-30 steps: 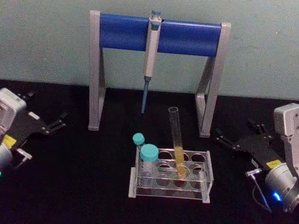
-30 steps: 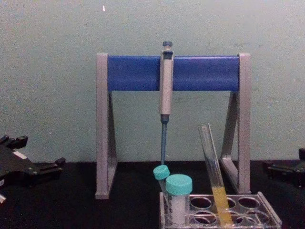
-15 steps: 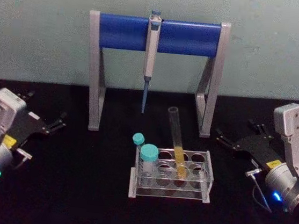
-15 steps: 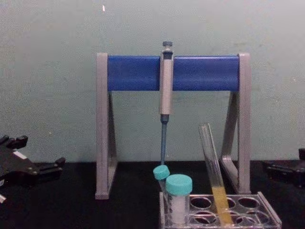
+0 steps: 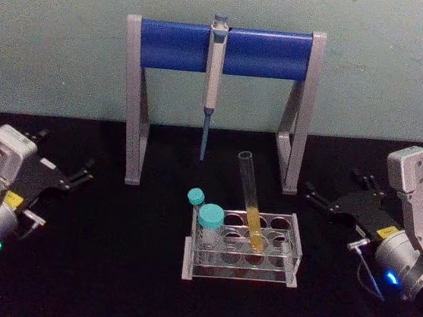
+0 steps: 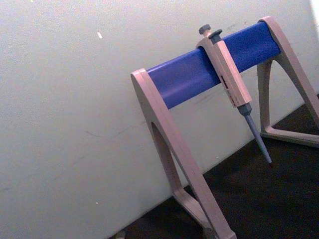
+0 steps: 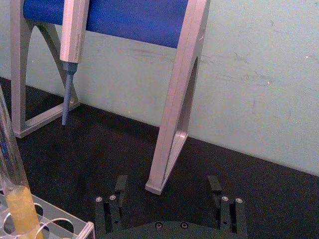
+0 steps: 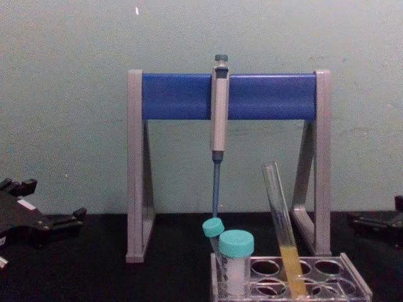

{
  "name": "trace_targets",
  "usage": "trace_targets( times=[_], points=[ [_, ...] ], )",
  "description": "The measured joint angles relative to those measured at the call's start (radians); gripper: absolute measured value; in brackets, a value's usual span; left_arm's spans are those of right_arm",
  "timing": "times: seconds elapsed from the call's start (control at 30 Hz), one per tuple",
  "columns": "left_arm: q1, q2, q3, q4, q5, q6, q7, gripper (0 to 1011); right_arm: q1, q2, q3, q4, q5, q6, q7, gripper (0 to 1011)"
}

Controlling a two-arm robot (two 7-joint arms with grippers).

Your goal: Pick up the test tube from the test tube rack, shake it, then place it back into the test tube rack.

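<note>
- The test tube [image 5: 250, 201] stands in the test tube rack [image 5: 243, 248], at the lower centre of the head view. It leans with its open mouth tilted toward the upper left of the frame, and yellow liquid fills its lower part.
- In the chest view the test tube [image 8: 283, 231] rises from the rack [image 8: 291, 277] at the lower right of the frame, its top tipped to the left.
- 2 teal-capped tubes [image 5: 209, 223] sit in the left end of the rack, just beside each other and apart from the long tube.
- Behind the rack stands a pipette stand [image 5: 218, 98] with grey legs and a blue crossbar, filling the upper centre of the head view. A pipette [image 5: 212, 82] hangs from the bar, tip pointing down at the black table [image 5: 107, 269].
- The left gripper [image 5: 79, 176] rests at the left edge of the head view, well apart from the rack. Its fingers look parted and grasp nothing.
- The right gripper [image 5: 321, 202] rests at the right side of the head view, near the rack's right end but not touching it. In the right wrist view its 2 fingers [image 7: 120, 184] stand wide apart and released, with one leg of the stand between and beyond them, and the test tube [image 7: 15, 189] shows at the lower left of that frame.
</note>
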Motion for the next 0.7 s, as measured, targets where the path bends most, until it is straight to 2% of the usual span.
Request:
trace_targets(
  times=[0.7],
  points=[
    [0.000, 0.000, 0.000, 0.000, 0.000, 0.000, 0.000, 1001, 0.000, 0.000, 0.000, 0.000, 0.000, 0.000, 0.000, 1000]
  ],
)
